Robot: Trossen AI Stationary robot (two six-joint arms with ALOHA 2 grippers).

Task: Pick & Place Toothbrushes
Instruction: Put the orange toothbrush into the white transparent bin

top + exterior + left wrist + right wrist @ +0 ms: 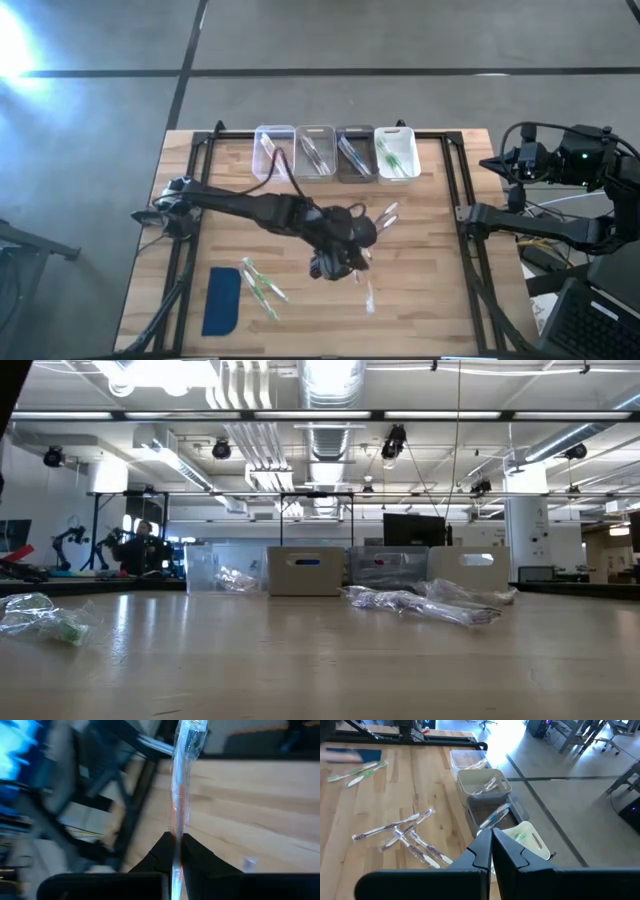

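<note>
- Toothbrushes (395, 832) lie loose on the table (430, 300) in two groups: a tangle mid-table where we count about four in the right wrist view, and two green-tipped ones (258, 285) near the front left.
- One more wrapped toothbrush (181, 795) is pinched between the fingers of the left gripper (175, 842), standing out from the tips over the bare wood.
- We count four bins (335, 152) in a row along the table's far edge, touching side by side; each holds some toothbrushes, and the rightmost white bin (396, 155) holds green ones.
- We see one blue pad (222, 300) lying flat at the front left, just beside the green pair.
- From above, the left arm (250, 208) reaches across to mid-table and covers part of the tangle, so our count there is rough.
- Inside the bins the brushes overlap and we cannot count them.
- The right gripper (491, 842) hangs off the table's right side, its fingers pressed together with nothing between them.
- In the low view the tangle (420, 603) reads only as crumpled clear wrap, and another wrapped clump (45, 618) sits at the left; neither gripper shows there.
- One person (140, 548) is far back in the room, too small to make out further.
</note>
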